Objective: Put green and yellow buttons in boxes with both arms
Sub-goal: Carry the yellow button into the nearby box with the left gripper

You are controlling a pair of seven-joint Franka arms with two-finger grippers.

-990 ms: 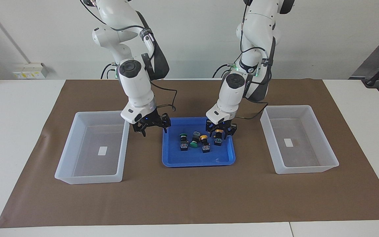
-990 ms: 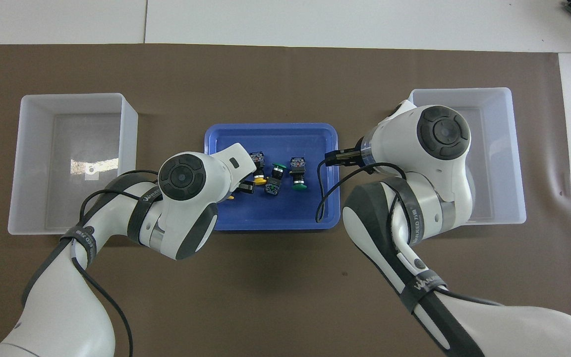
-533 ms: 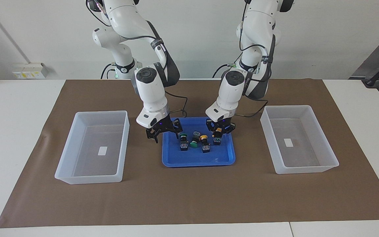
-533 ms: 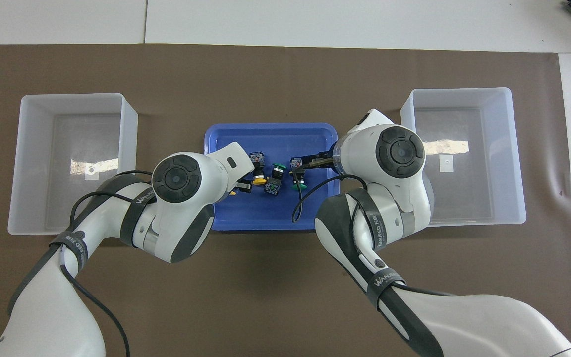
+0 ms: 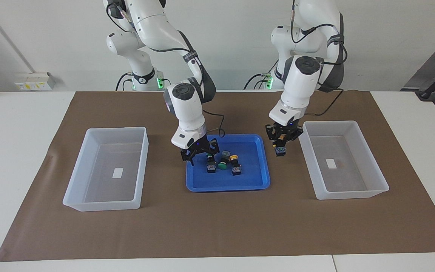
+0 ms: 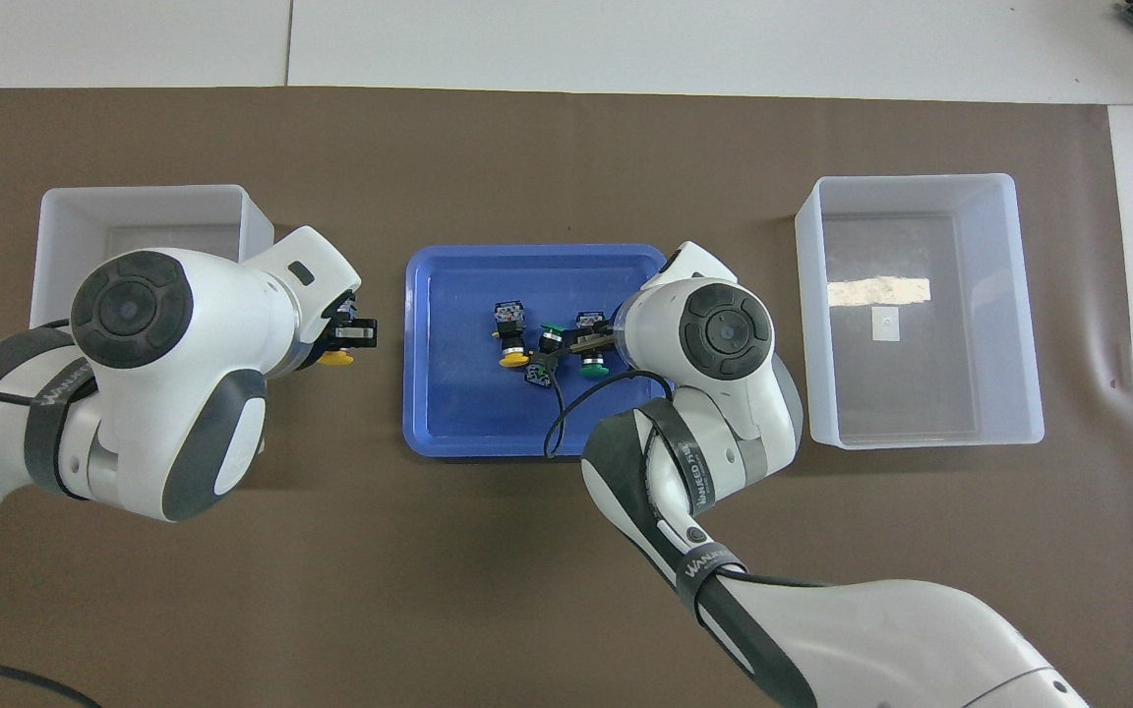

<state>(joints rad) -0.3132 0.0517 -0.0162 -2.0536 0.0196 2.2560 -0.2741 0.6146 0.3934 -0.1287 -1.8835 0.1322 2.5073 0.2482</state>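
Brown mat (image 5: 217, 226) covers table centre; two white Franka arms enter from robots' end. Translucent bin (image 5: 106, 169) toward right arm's end and matching bin (image 5: 344, 160) toward left arm's end, each w/ small white label on floor, no buttons inside; shallow blue tray (image 5: 228, 183) between them, well apart from both. Right arm (image 5: 185, 102) reaches down over tray; right gripper (image 5: 199, 151) low over tray's edge toward right arm's end, fingers spread, nothing between them, tips just beside green button (image 5: 210, 163). Left arm (image 5: 296, 83) raised; left gripper (image 5: 282, 139) up in air over mat strip between tray and bin at left arm's end, fingers pinching a yellow button (image 5: 280, 148), its body hanging below fingertips; overhead view shows the yellow cap (image 6: 335, 358) beside the black fingers. Three buttons lie in tray, close together near its middle: green button nearest right gripper, second green button (image 5: 222, 162) cap tipped sideways, yellow button in tray (image 5: 235, 164) toward left arm's end of the cluster; contact between them cannot be told.
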